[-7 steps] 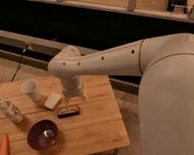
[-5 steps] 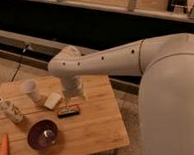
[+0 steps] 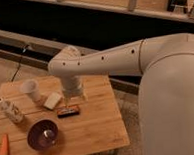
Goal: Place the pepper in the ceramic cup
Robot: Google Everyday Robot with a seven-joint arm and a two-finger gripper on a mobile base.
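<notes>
The pepper [image 3: 3, 147], orange and elongated, lies at the table's front left edge. The ceramic cup [image 3: 30, 89], small, plain and white, stands upright near the table's back left. My gripper [image 3: 73, 100] hangs below the white wrist over the middle of the table. It is high above a dark flat bar [image 3: 68, 111] and right of the cup, far from the pepper. Its jaws stand open and hold nothing.
A white speckled bottle [image 3: 10, 112] stands at the left. A dark purple bowl [image 3: 43, 134] sits in front. A pale block [image 3: 52, 100] rests beside the gripper. The wooden table [image 3: 99, 132] has bare board at the right. My white arm [image 3: 155, 73] fills the right side.
</notes>
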